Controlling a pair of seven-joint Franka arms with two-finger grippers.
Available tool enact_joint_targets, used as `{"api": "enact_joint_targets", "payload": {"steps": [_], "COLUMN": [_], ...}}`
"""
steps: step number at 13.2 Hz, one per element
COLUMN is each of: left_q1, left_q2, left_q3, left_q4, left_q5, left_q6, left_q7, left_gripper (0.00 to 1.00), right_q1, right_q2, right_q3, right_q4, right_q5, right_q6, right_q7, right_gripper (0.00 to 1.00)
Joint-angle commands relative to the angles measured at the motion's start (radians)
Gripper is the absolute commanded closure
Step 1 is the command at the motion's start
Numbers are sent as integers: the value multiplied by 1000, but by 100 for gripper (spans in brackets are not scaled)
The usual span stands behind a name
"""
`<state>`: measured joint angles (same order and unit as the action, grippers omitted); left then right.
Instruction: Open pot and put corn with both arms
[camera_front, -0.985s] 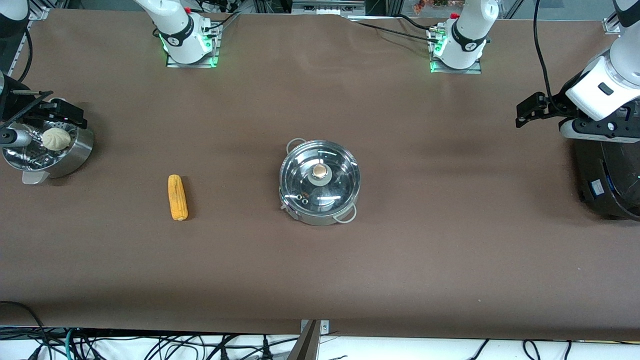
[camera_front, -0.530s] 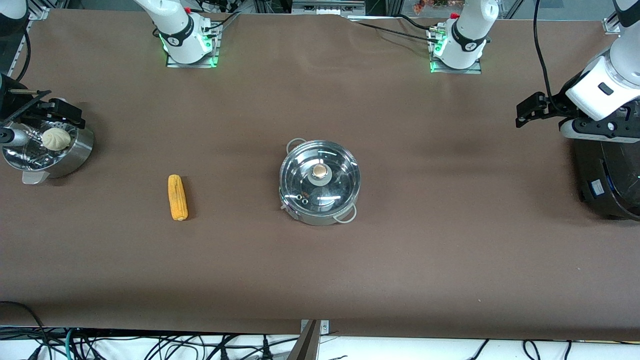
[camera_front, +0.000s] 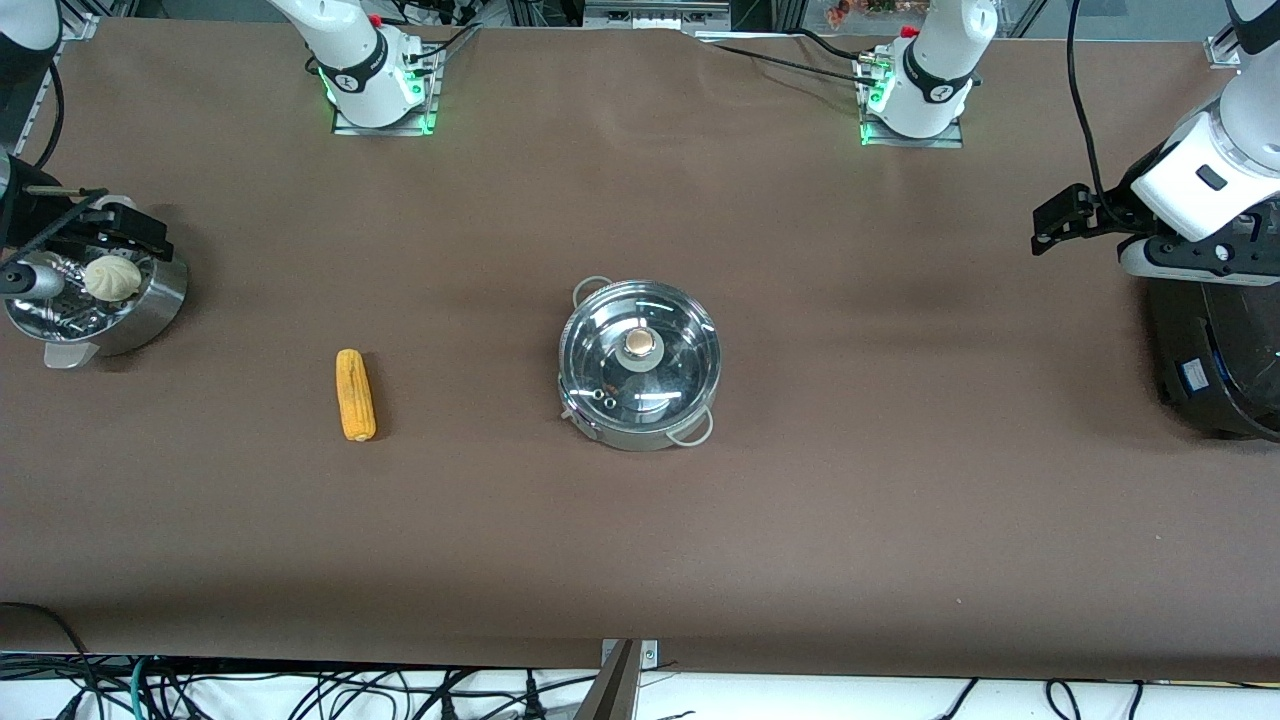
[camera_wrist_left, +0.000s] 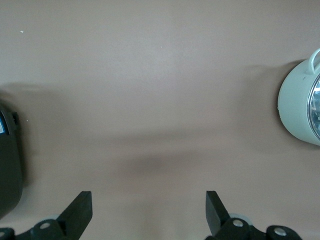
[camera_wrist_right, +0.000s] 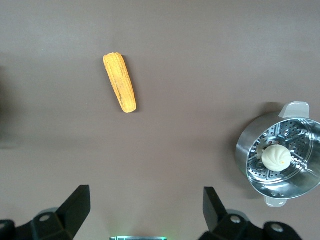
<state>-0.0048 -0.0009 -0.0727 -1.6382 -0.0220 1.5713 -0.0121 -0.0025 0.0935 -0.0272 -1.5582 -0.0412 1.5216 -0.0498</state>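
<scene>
1. Corn is the task item nearest the front camera, lying flat on the table, toward the right arm's end. Its long axis runs near-to-far, roughly square to the line of the arm bases.
2. Pot sits mid-table, a touch farther back than the corn and well apart from it. Glass lid is on and the knob is untouched, so nothing has started.
3. Right gripper hangs over the steamer pot with the bun; jaws apart, empty. In the right wrist view the corn is ahead of the jaws with no obstruction. This is the nearer arm for the cob.
4. Left gripper hovers by the black cooker; jaws apart, empty. The left wrist view catches the pot's edge and part of the cooker. My call: the left arm goes for the lid knob.
5. Key relation: the right jaws should close across the cob's width, not along its length.
</scene>
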Motion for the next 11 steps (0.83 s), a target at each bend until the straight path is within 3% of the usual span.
{"api": "enact_joint_targets", "payload": {"steps": [1,4,11], "left_q1": [0,-10,-225], "left_q2": [6,7,73], "left_q3": [-1,-4,-3], "left_q4": [26,27,29], "left_q5": [-12,-19,-26], "left_q6": [-22,-43,-57], "left_q7": [8,9,-3], "left_gripper": [0,0,0], "right_q1": [4,4,24], "right_q2": [25,37,113], "right_q3": [1,1,1], "right_q4": [24,21,17], "right_q5": [7,14,15], "right_q6": [8,26,72], "right_q7": [-7,-4,-7], "right_gripper": [0,0,0]}}
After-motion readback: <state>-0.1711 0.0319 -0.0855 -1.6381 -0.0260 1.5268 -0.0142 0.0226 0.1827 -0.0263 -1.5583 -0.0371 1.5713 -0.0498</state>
